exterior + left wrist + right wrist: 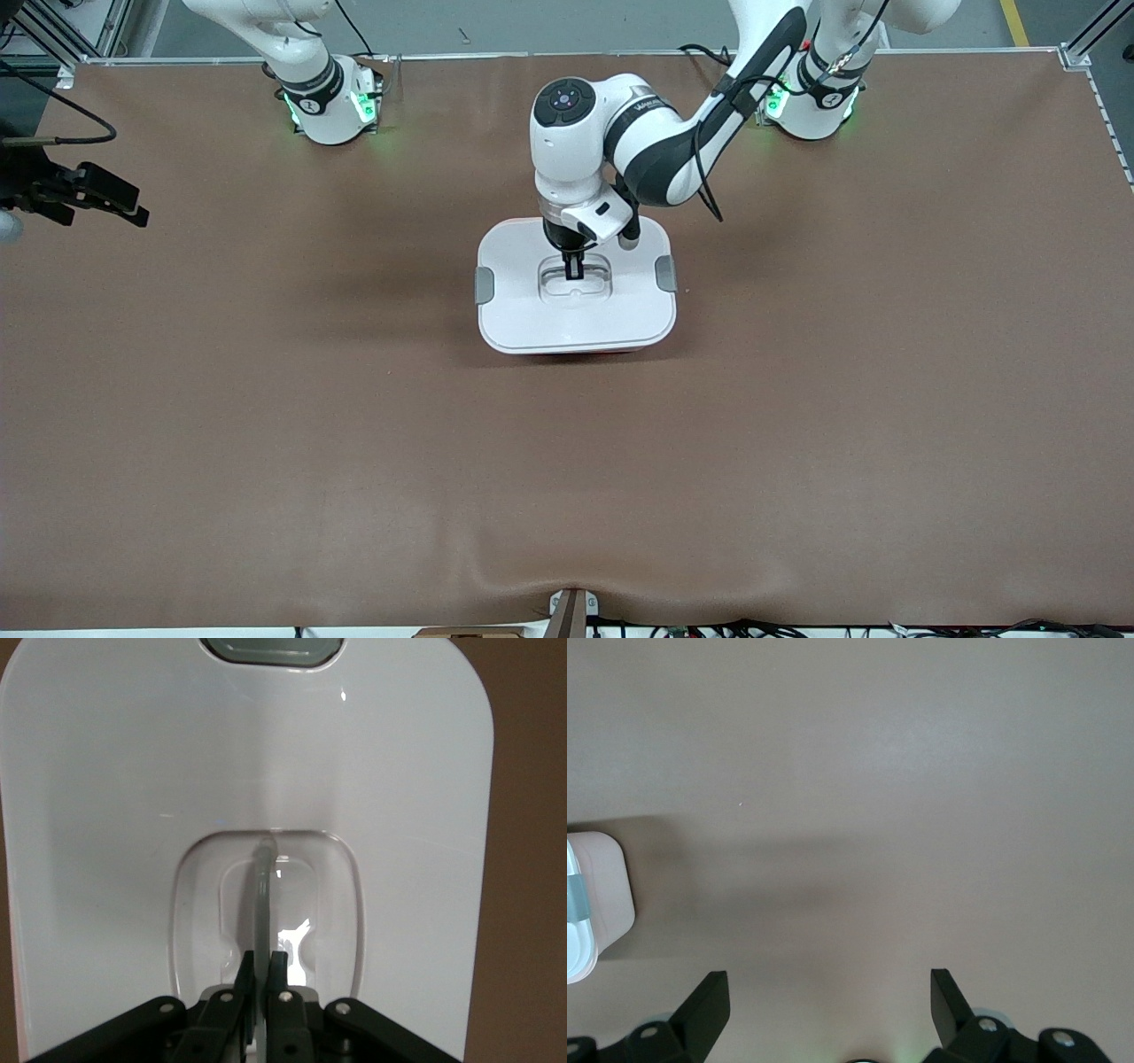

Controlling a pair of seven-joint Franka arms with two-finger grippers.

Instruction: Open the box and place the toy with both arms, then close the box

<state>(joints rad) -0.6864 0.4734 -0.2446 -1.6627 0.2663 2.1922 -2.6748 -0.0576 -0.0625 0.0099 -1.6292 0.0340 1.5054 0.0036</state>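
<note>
The box (532, 321) stands at the middle of the table with its white lid (133, 797) on. Both grey side clips (484, 285) (665, 274) show at the lid's ends. My left gripper (574, 266) points straight down into the lid's recess. It is shut on the thin clear handle (263, 890), which runs up between its fingertips (262, 958). My right gripper (106, 199) hangs open over the table's edge at the right arm's end, with nothing between its fingers (829, 988). A corner of the box (598, 904) shows in the right wrist view. The toy is out of view.
The brown table cover (567, 496) lies bare around the box. The two arm bases (332, 102) (811, 102) stand along the table's edge farthest from the front camera. A small mount (571, 611) sits at the edge nearest that camera.
</note>
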